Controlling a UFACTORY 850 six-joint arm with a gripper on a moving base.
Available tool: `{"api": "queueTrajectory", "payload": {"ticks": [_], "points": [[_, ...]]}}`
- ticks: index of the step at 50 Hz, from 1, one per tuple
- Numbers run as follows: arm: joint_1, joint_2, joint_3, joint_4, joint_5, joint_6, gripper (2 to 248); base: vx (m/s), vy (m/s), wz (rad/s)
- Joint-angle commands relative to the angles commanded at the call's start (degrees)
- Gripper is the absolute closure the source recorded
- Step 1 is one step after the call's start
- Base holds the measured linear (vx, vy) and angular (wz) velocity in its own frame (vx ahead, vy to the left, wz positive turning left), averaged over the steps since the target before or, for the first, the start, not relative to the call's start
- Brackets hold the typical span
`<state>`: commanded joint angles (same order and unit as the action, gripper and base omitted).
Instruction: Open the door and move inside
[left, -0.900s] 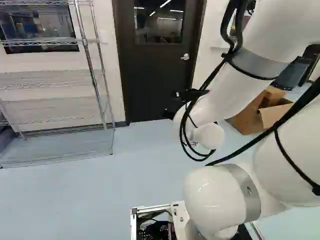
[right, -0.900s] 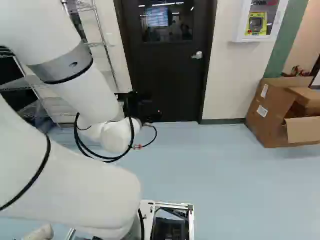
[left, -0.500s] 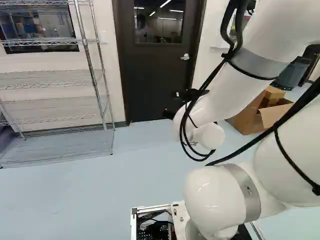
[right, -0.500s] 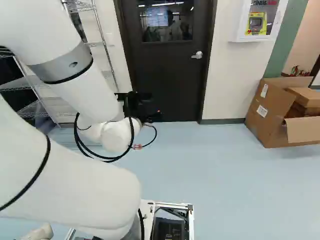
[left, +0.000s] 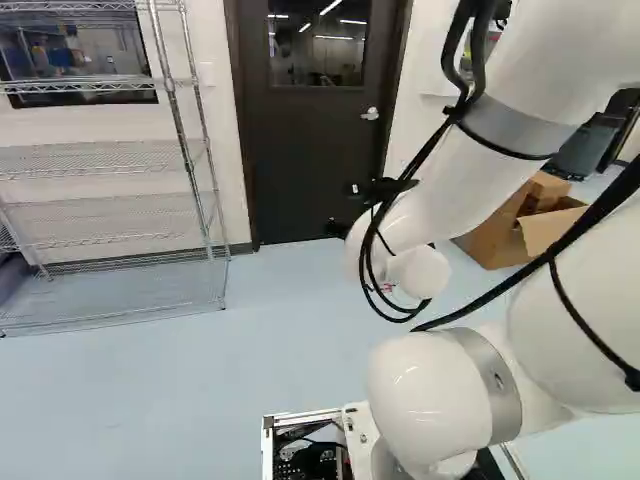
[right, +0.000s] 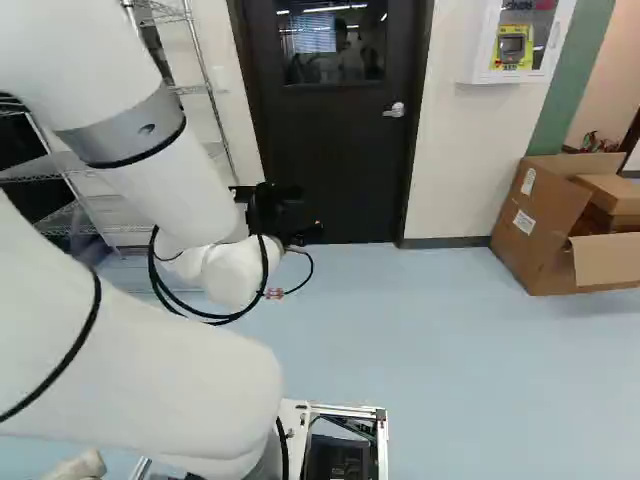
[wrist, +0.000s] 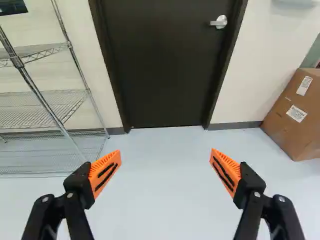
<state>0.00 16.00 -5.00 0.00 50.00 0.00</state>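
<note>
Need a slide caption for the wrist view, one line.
Open tool facing a closed dark door with a silver lever handle, between wire shelving and a cardboard box.

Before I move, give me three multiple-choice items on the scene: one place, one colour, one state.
1. In the right base view, where is the cardboard box?
A) Left of the door
B) Right of the door
C) Right against the door

2. What colour are the pads of the gripper?
A) Orange
B) Green
C) White

3. How does the door stand?
A) Wide open
B) Ajar
C) Closed

1: B, the box sits beyond the door's handle side.
2: A, both pads show orange in the wrist view.
3: C, the door lies flush in its frame, with no gap showing.
</note>
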Motion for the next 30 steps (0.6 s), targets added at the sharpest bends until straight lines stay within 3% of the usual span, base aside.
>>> {"api": "queueTrajectory", "payload": {"ticks": [30], "points": [[0.0, 0.0, 0.0, 0.0, 0.0, 0.0, 3, 0.049, -0.005, 0.0]]}}
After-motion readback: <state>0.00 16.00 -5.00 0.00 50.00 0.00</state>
